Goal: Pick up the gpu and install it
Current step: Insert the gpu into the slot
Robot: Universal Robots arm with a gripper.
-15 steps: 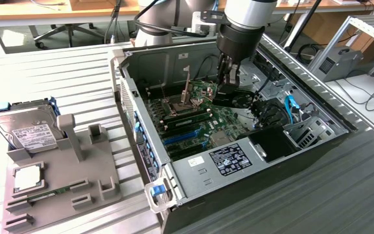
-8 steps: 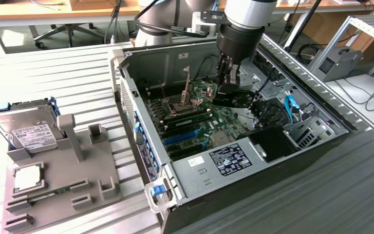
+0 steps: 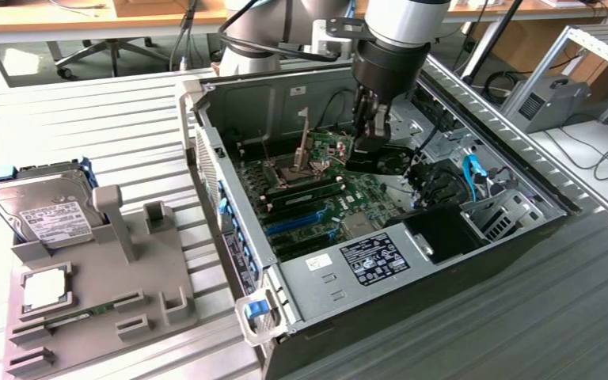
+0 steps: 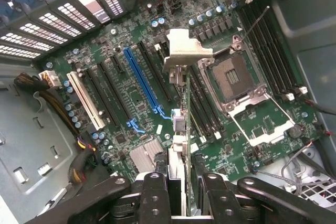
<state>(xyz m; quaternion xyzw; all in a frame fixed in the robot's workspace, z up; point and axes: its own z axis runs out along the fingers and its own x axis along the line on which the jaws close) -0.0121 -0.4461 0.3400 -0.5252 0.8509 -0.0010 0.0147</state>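
Wrist view: gpu (image 4: 181, 124) edge-on, bracket-end away.

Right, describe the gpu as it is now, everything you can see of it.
The gpu is a thin green circuit card seen edge-on in the wrist view, with a silver metal bracket at its far end and small components along its face. The hand is shut on it, one finger on each face, holding it on edge above the motherboard, inside the open computer case. In the exterior view it hangs under the arm, a black cooler on one face. It is not seated in a slot.
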